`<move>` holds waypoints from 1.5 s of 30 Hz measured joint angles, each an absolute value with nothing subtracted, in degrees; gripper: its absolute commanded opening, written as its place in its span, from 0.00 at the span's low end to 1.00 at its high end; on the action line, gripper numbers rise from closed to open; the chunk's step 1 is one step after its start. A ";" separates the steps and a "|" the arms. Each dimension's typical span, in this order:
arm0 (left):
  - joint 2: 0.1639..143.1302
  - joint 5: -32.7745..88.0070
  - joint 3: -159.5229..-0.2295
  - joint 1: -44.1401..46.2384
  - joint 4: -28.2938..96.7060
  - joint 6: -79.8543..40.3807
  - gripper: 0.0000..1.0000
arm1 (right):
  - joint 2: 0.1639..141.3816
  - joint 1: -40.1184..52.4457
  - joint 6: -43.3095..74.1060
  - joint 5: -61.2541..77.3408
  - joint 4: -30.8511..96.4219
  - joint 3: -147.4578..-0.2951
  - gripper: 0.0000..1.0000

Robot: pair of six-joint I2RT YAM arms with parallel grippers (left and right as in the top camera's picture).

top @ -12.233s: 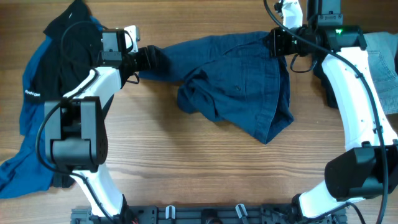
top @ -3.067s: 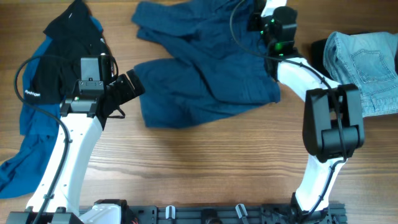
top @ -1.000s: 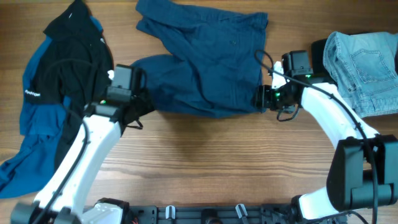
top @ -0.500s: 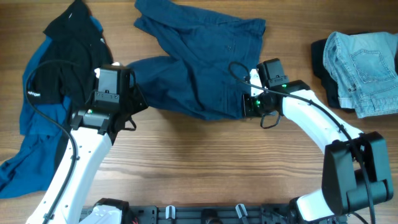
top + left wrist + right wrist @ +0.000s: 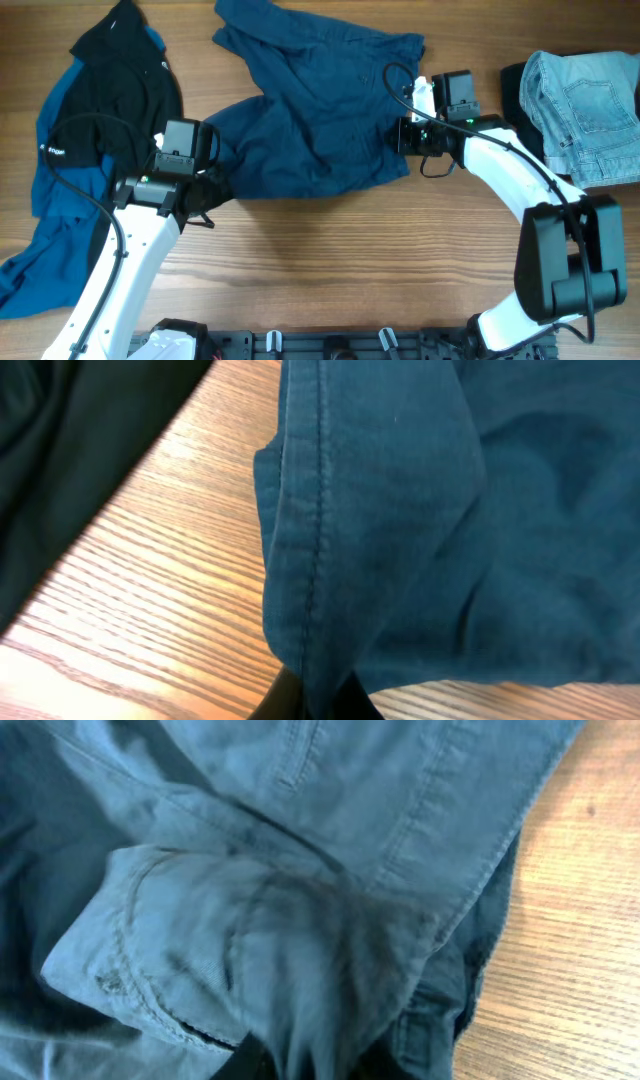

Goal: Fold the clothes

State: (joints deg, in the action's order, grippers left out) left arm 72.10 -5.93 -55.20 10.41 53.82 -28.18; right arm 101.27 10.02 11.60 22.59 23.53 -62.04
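Shorts (image 5: 310,110): we find the navy pair crumpled from the middle of the bench (image 5: 330,270) to its far edge, between both grippers
Left gripper (image 5: 217,168): closed tight on the shorts' left near corner; the stitched hem (image 5: 318,550) runs down into its fingers
Right gripper (image 5: 403,136): opening on bunched cloth at the shorts' right side, its fingers mostly buried
Jacket (image 5: 90,120): black and royal blue, heaped along the left edge
Denim (image 5: 580,100): pale blue, at the far right corner, over a black piece (image 5: 520,90)
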 measured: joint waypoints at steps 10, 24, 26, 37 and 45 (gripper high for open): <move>72.10 -8.58 -55.18 10.41 52.29 -28.18 0.04 | 101.30 10.02 1.67 25.52 32.21 -61.19 0.44; 72.10 -8.80 -55.18 10.41 51.37 -28.18 0.04 | 100.88 10.41 2.35 29.98 31.55 -52.21 0.65; 72.10 -8.78 -55.18 10.41 51.33 -28.18 0.04 | 100.88 10.39 2.72 30.28 30.81 -52.14 0.57; 71.57 -7.14 -55.59 10.41 54.57 -28.18 0.04 | 100.40 9.80 4.67 30.02 39.16 -51.24 0.04; 68.62 -2.46 -58.48 10.37 66.35 -29.21 0.51 | 91.74 2.94 11.84 30.26 52.34 -52.45 0.74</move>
State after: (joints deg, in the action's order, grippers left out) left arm 68.62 -2.46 -58.48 10.37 66.35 -29.21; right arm 91.74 2.94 11.84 30.26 52.34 -52.45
